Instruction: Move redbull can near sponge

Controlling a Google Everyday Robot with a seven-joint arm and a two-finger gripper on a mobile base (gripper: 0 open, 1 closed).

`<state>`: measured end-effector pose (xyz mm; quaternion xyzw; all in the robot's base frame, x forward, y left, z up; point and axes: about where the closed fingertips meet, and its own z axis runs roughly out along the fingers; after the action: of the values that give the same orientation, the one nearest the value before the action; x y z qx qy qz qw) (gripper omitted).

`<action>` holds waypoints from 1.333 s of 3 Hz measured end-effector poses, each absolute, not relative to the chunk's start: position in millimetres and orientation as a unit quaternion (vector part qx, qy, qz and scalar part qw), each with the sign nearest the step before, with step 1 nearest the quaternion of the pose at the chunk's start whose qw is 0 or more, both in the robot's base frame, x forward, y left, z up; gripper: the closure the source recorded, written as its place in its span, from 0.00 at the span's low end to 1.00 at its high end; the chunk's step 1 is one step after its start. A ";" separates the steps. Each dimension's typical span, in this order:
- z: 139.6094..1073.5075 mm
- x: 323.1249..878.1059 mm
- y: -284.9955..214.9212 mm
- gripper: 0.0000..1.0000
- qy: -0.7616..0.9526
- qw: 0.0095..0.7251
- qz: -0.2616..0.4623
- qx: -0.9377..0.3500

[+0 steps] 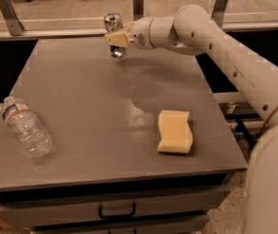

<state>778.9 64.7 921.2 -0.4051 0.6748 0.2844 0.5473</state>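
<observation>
The gripper is at the far edge of the counter, and its claw pinches the upright redbull can. The sponge lies near the front right corner, well apart. A water bottle lies at the left edge.

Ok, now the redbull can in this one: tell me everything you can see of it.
The redbull can is slim, silver metal with a shiny top; its markings cannot be made out. It is about upright near the far edge of the table, clamped around its middle by the gripper, whose tan fingers hide that band. Nothing else visibly touches it; its base hangs a little clear of the table. The sponge lies well away, front right.
</observation>
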 end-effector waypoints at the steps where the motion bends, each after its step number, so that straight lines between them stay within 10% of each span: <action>1: 941.4 749.3 17.6 1.00 0.686 0.565 0.269 -0.371; 4: 936.9 648.5 -62.3 1.00 0.699 0.546 0.310 -0.343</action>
<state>648.5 -62.3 936.9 -0.3432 0.6988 0.3102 0.5456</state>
